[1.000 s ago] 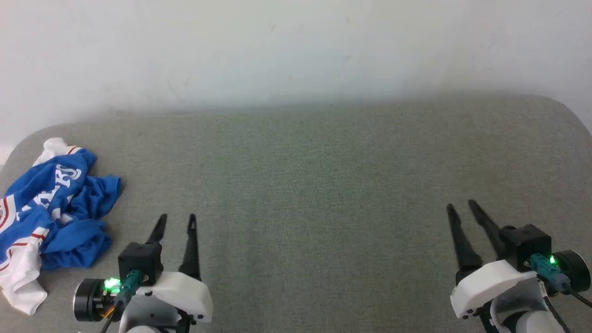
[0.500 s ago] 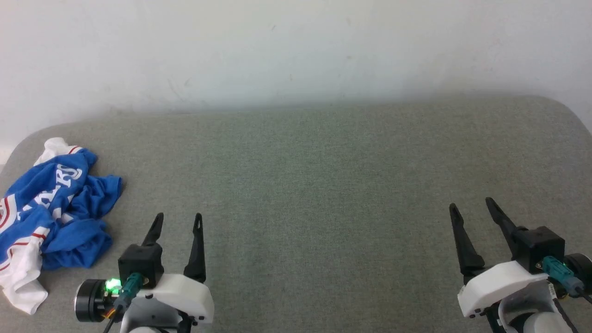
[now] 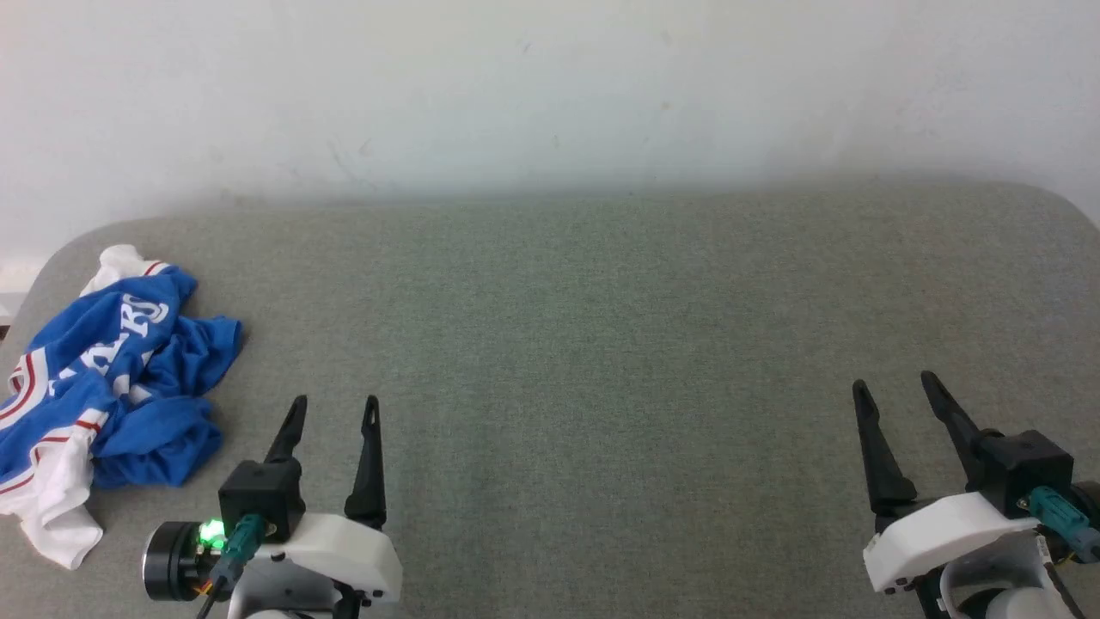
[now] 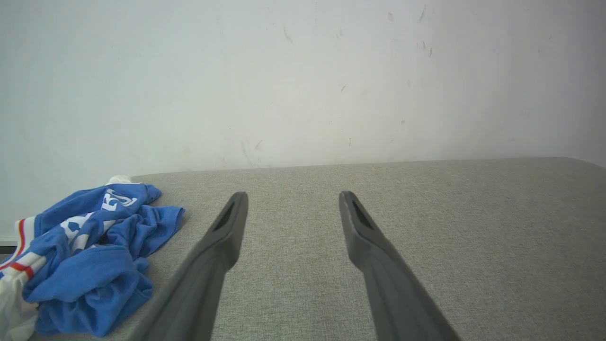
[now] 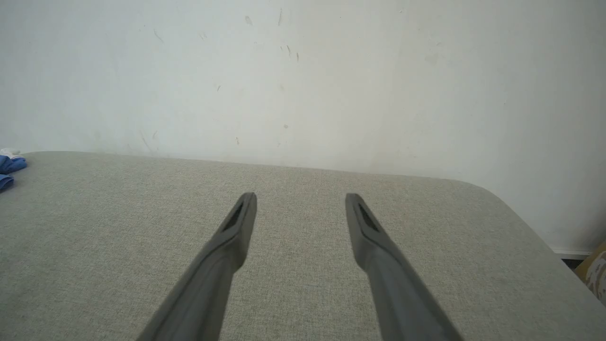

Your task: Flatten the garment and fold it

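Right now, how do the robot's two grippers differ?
The left gripper sits just beside the crumpled blue garment; the right gripper is far from it, across the grey surface. In the head view the left gripper's fingers point nearly straight up; the right gripper's lean left. Both are open and hold nothing.

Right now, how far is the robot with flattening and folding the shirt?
Nothing looks done: the shirt lies crumpled on the grey table, far left. Nothing is in hand: the left gripper and right gripper stand open and empty. Grasping, flattening and folding remain.
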Robot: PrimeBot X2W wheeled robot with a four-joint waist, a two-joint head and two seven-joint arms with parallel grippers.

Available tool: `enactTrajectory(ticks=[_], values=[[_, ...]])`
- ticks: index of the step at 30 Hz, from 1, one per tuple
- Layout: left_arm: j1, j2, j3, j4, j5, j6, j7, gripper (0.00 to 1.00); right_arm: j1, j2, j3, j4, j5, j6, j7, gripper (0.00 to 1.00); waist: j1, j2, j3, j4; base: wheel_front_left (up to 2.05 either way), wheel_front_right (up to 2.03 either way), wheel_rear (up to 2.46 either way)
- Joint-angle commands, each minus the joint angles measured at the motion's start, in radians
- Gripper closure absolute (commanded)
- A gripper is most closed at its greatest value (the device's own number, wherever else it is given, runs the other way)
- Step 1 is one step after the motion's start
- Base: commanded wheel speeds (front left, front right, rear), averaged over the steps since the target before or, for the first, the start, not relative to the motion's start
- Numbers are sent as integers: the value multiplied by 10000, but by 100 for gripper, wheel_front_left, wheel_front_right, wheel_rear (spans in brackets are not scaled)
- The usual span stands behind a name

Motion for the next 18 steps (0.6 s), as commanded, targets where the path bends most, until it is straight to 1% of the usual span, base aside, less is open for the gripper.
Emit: enactTrajectory(ticks=[1,18], values=[[178,-15,-23,-9,-39,101,-127,0,95,12,-37,-5,80,-5,-110,0,0,1,13,63,0,0,0],[297,-22,-166,-32,-303,282,-482,0,156,18,-130,-27,-69,-8,-407,0,0,1,110,910,0,0,0]])
